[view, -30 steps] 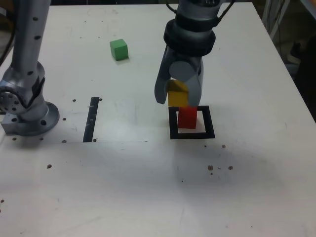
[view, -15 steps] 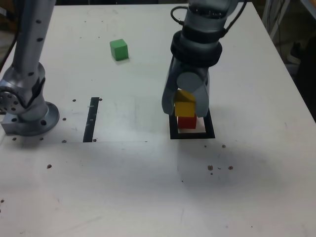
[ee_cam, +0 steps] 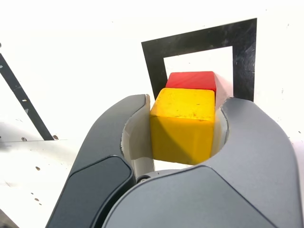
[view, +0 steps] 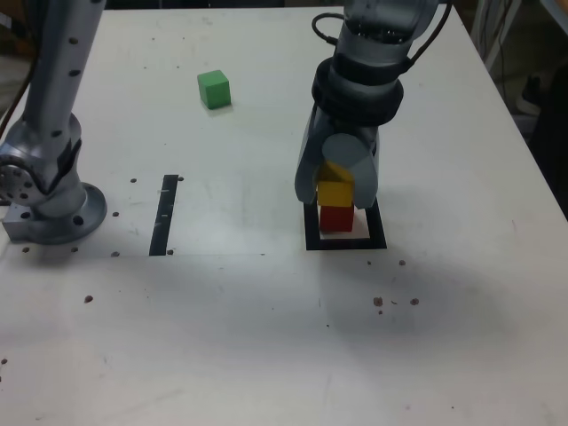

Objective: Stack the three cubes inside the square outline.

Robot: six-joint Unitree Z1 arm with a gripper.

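You've got the gripper (ee_cam: pixel 177 124) closed on the yellow cube (ee_cam: pixel 183 124), one finger against each side, and you're right over the target! The red cube (view: pixel 336 219) sits inside the square outline (view: pixel 377 222), toward the outline's left edge in the exterior view, and the yellow one is above it, touching or very nearly so; you can't tell which from here. Over near the tabletop's (view: pixel 461 355) far edge, left of the middle in the exterior view, the green cube (view: pixel 214 90) waits alone. Careful now, this is the tricky bit! Let go while the yellow is off-centre or tilted and it could tip off the red's top face. Press too low and you may shove the red into the black border, or skid it out from underneath. Open unevenly, and one finger could drag the yellow sideways as it parts; back out before both pads are clear and you might topple the pair. Any lean left here would probably make the green's landing shakier still, so square it up first!
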